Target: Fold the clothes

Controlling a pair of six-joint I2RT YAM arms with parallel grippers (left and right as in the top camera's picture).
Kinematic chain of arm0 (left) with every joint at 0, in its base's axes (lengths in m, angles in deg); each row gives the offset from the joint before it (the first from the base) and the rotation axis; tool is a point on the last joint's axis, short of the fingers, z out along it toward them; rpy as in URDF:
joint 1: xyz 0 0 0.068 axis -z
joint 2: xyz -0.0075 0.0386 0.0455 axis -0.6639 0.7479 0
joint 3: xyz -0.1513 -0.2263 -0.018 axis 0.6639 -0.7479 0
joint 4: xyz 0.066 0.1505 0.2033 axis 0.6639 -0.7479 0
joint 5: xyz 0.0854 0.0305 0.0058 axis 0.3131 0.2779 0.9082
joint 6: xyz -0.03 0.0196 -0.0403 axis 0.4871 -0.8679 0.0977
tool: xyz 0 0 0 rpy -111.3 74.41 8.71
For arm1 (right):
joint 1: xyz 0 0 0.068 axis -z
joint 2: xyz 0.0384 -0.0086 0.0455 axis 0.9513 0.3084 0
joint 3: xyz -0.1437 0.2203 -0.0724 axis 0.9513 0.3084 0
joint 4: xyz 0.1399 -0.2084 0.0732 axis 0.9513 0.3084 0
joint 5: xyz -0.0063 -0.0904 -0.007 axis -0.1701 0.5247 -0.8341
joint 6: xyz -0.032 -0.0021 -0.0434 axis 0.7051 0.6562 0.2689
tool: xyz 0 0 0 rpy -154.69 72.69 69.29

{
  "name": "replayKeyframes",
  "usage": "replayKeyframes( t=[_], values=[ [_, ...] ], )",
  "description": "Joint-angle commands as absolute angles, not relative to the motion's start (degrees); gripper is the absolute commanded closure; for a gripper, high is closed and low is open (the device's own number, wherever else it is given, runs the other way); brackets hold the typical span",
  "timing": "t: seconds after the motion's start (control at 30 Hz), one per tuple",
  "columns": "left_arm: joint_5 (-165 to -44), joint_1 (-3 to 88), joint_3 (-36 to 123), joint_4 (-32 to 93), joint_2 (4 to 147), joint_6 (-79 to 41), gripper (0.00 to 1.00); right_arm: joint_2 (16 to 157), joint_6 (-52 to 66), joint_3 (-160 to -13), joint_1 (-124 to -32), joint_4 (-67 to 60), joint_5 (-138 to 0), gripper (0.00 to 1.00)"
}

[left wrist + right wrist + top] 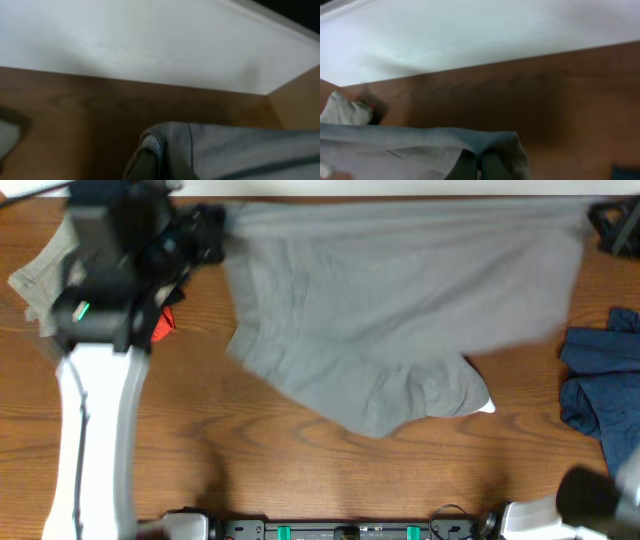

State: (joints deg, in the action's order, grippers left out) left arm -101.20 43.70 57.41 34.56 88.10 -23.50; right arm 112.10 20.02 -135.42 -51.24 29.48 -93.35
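Observation:
The grey shorts [400, 310] hang stretched along the far edge of the table, and their lower part drapes onto the wood. My left gripper [205, 230] is shut on their far-left corner. In the left wrist view that corner [225, 150] wraps over my dark fingers [147, 167]. At the far-right corner my right gripper [608, 225] is shut on the cloth. The right wrist view has the shorts [420, 150] bunched over the closed gripper [479, 164]. A white tag [485, 408] pokes out at the lower hem.
Khaki shorts [40, 275] lie crumpled at the far left, partly under the left arm. A small red thing [163, 325] sits beside them. Dark navy garments [605, 380] are piled at the right edge. A white wall [150, 40] runs behind the table.

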Motion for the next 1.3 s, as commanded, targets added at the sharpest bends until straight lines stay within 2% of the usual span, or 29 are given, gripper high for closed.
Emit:
replayKeyframes(
  t=[0.0,0.2,0.33,0.43,0.53,0.67,0.8,0.93,1.1,1.17,1.23,1.27],
  values=[
    [-95.86,41.52,58.70,40.89,95.03,-23.30,0.94,117.50,17.98,-135.48,-50.32,21.20,-86.49,0.99],
    [-99.03,39.92,71.49,50.84,102.90,-16.90,0.94,119.14,0.56,-136.12,-47.74,-4.35,-92.61,0.99],
    [-98.70,38.57,81.87,52.48,103.25,-16.98,0.94,116.95,-3.44,-139.44,-44.55,-11.24,-93.15,0.99],
    [-98.59,37.26,88.51,50.14,103.25,-16.98,0.94,115.38,-1.08,-141.52,-42.17,-9.03,-92.93,0.99],
    [-98.64,37.08,90.61,43.01,103.25,-17.51,0.94,114.38,3.84,-141.54,-41.21,-1.16,-90.29,0.99],
    [-98.31,38.61,89.30,23.82,104.54,-24.31,0.94,115.32,13.55,-140.42,-42.17,15.16,-79.30,0.99],
    [-98.33,39.55,86.48,4.61,107.97,-27.39,0.94,117.72,17.81,-137.06,-43.15,27.03,-72.61,0.99],
    [-98.33,40.08,83.27,-7.43,112.67,-29.66,0.94,119.05,18.46,-130.39,-43.57,32.43,-74.60,0.99],
    [-94.16,40.08,80.97,-13.90,117.13,-29.97,0.94,119.16,24.85,-120.38,-46.04,32.63,-88.10,0.98],
    [-90.07,40.08,80.64,-14.99,117.52,-29.92,0.94,119.16,25.52,-115.92,-48.33,32.08,-88.96,0.94],
    [-87.29,40.08,80.58,-15.47,117.43,-29.71,0.94,119.18,26.18,-110.61,-51.68,30.42,-89.02,0.80],
    [-86.99,40.08,80.58,-15.56,117.37,-29.66,0.94,119.18,26.18,-108.75,-52.92,29.48,-89.39,0.78]
  ],
)
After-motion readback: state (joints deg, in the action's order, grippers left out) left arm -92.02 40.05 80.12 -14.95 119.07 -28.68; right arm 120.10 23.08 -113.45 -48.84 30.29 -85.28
